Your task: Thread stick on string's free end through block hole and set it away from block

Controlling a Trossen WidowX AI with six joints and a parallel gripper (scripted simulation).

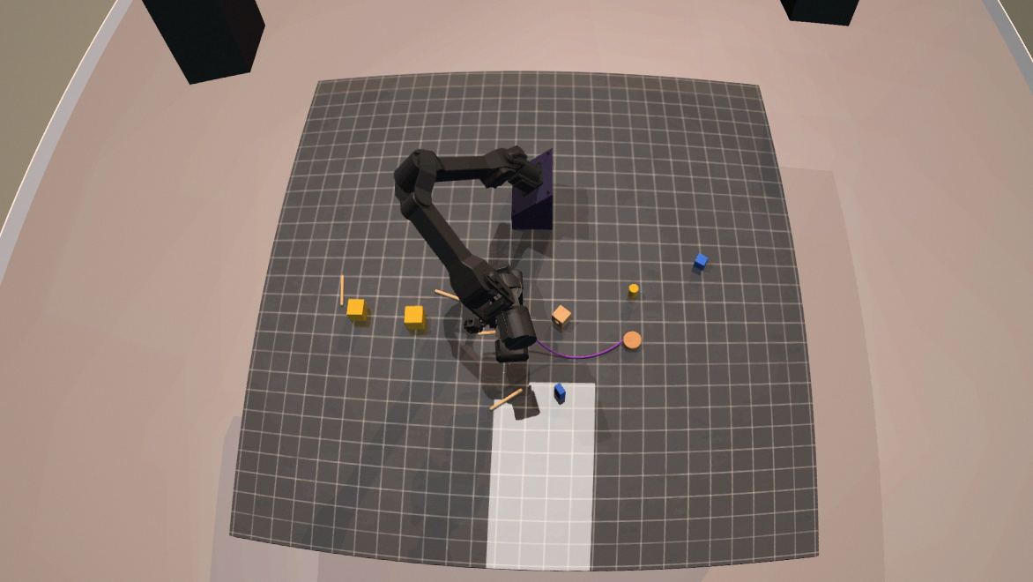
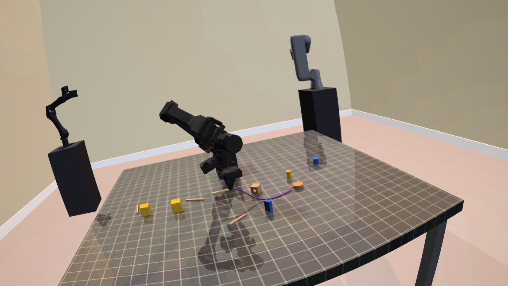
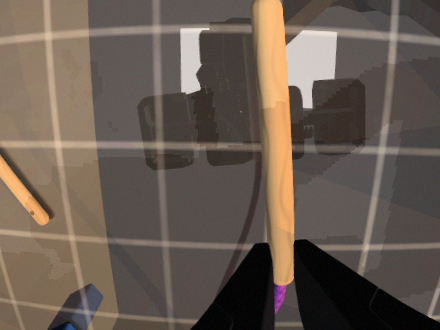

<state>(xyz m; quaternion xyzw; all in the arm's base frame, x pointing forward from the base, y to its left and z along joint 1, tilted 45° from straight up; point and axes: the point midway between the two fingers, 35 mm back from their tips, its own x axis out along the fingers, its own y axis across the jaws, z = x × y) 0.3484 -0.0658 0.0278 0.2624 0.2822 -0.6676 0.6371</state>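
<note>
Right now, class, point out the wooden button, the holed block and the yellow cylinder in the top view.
wooden button (image 1: 632, 340): top view, its round top
holed block (image 1: 561, 314): top view, its upper face
yellow cylinder (image 1: 633, 288): top view, its top end

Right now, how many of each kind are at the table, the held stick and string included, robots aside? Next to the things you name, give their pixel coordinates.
Wooden sticks (image 1: 341, 289) (image 1: 446, 294) (image 1: 486, 332) (image 1: 506, 399) (image 2: 137, 209) (image 2: 194, 199) (image 2: 220, 191) (image 2: 237, 219) (image 3: 276, 150) (image 3: 22, 192): 4
Yellow cubes (image 1: 355, 309) (image 1: 413, 317) (image 2: 145, 209) (image 2: 176, 205): 2
Blue blocks (image 1: 701, 260) (image 1: 560, 392) (image 2: 315, 160) (image 2: 268, 205) (image 3: 79, 306): 2
Yellow cylinder (image 1: 633, 288) (image 2: 288, 173): 1
Holed block (image 1: 561, 314) (image 2: 255, 188): 1
Button (image 1: 632, 340) (image 2: 297, 185): 1
String (image 1: 578, 357) (image 2: 267, 199) (image 3: 280, 296): 1
Total: 12

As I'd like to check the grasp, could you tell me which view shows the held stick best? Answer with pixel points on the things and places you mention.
The wrist view: the stick (image 1: 486, 332) (image 2: 220, 191) (image 3: 276, 145) appears large, with its string end between the fingertips. The top view shows only a short piece beside the arm; the exterior view shows it small.
</note>
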